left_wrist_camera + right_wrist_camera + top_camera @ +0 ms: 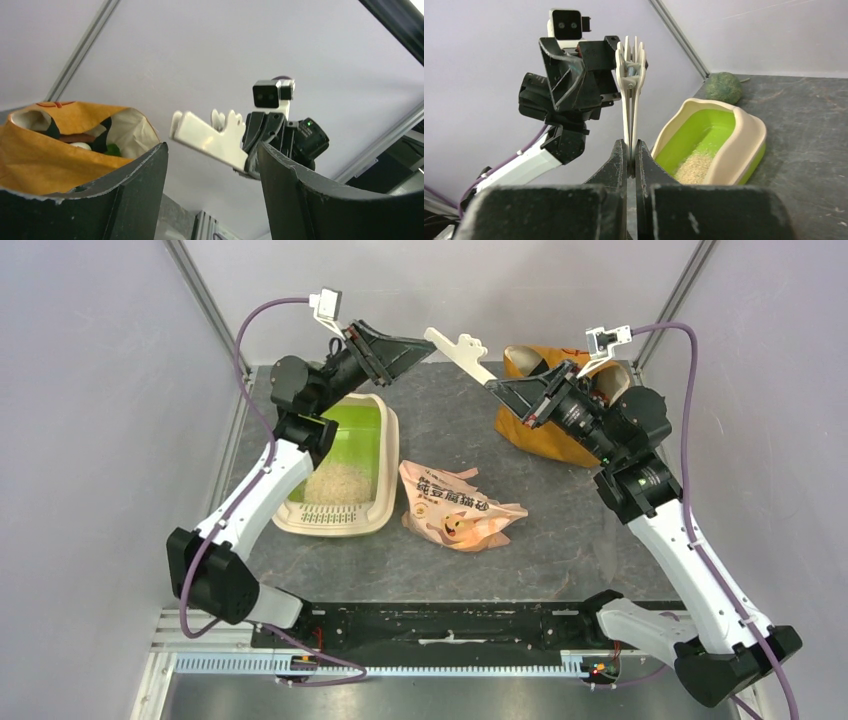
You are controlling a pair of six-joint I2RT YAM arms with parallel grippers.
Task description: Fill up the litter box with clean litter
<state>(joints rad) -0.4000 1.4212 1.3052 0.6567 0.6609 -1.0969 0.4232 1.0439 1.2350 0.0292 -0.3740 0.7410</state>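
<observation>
Right claw (494,386): clamped shut on one end of a white clip (458,348).
Clip: long axis is pointed left at the left claw (428,343).
Left claw: held wide and empty, just beside the clip's free end.
Box (330,525): set on the bench (560,530) under the left arm, the nearer one.
Litter (338,483): heaped at the box's near end.

The dark grey, mottled table (560,540) carried the litter box (330,521) on its left side. A crumpled peach-orange printed bag (455,508) lay just beside it. A mustard-yellow fabric bag (545,440) stood at the far right, and a green ball (723,87) rested beyond the box's far end.
</observation>
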